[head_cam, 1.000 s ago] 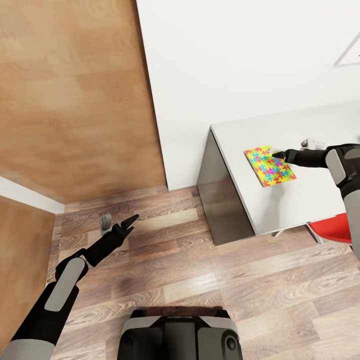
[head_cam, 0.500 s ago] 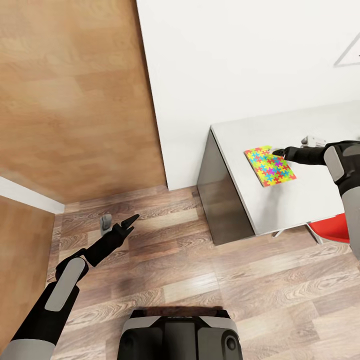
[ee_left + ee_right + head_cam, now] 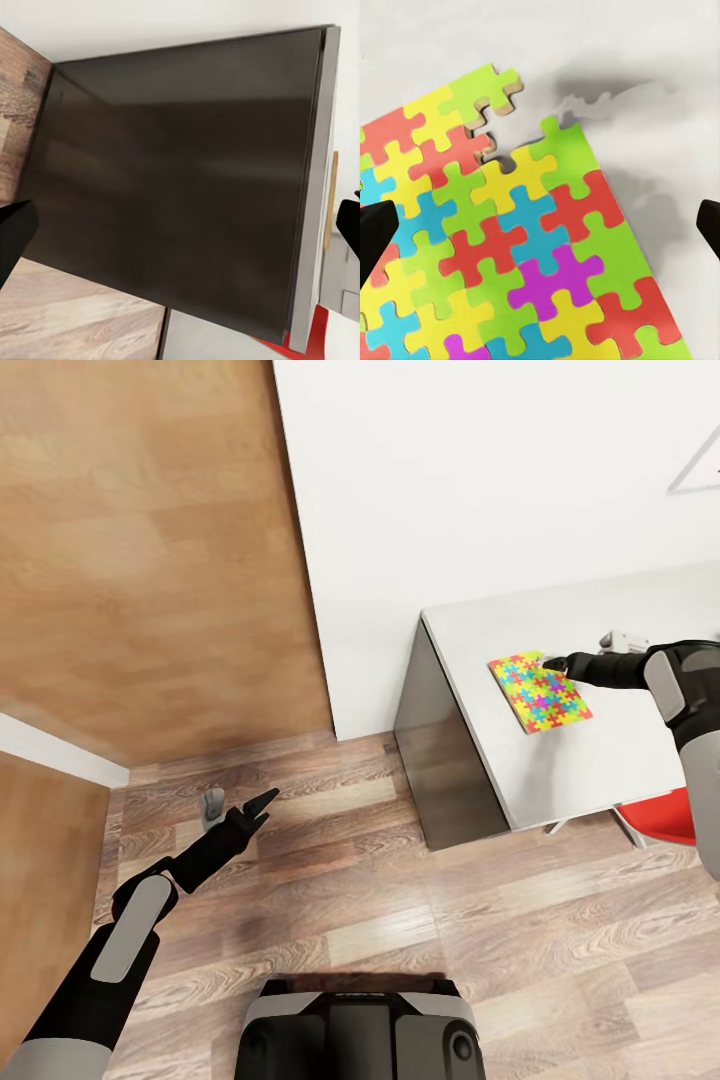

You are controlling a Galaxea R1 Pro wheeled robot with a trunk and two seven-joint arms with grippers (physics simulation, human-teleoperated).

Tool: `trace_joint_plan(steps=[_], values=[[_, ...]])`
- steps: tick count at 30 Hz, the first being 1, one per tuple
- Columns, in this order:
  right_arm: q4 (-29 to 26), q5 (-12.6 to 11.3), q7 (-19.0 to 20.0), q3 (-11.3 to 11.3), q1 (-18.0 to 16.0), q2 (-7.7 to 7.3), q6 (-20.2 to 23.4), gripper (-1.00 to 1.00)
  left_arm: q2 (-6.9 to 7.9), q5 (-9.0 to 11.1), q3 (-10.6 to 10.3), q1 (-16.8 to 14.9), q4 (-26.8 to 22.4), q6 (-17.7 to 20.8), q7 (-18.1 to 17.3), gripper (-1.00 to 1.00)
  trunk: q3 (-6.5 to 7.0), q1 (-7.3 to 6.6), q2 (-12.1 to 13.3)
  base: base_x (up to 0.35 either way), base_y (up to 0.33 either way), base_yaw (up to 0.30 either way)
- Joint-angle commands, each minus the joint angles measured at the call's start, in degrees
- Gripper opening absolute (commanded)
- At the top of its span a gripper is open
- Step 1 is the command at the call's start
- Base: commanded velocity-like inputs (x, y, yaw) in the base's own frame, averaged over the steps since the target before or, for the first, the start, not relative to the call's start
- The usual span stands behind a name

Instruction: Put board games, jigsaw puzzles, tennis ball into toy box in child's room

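One jigsaw puzzle (image 3: pixel 540 693), a flat square of yellow, pink, blue and green pieces, lies near the left end of the light grey table (image 3: pixel 560 770). My right gripper (image 3: pixel 557 663) hovers over the puzzle's far edge. In the right wrist view the puzzle (image 3: pixel 510 247) lies below with its jagged corner showing. Both black fingertips (image 3: pixel 375 232) stand wide apart, so this gripper (image 3: pixel 540 229) is open and empty. My left gripper (image 3: pixel 240 801) hangs open over the wood floor, left of the table. The toy box, board games, tennis ball and bed are out of view.
The table's dark side panel (image 3: pixel 430 740) faces my left gripper (image 3: pixel 180 229) and appears in the left wrist view too (image 3: pixel 180 165). A red chair (image 3: pixel 668 815) stands tucked at the table's near edge. A brown wooden wall (image 3: pixel 150 560) rises at the left, a white wall (image 3: pixel 480 480) behind the table.
My right gripper has edged slightly toward the puzzle's far side. The left arm has stayed almost still.
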Motion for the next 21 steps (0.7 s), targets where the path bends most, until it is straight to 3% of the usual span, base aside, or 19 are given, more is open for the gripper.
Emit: trace_joint_plan(steps=[1, 21], values=[[0.0, -0.1, 0.1, -0.1, 0.0, 0.01, 0.3, 1.0, 0.01, 0.4, 0.0, 0.0, 0.0, 0.4, 0.0, 1.0, -0.07, 0.03, -0.1, 0.0, 0.0, 0.0], [0.6, -0.1, 0.1, -0.1, 0.0, 1.14, 0.3, 1.0, -0.09, 0.4, -0.3, -0.1, -0.1, 0.4, 0.0, 1.0, -0.07, 0.03, -0.1, 0.0, 0.0, 0.0]])
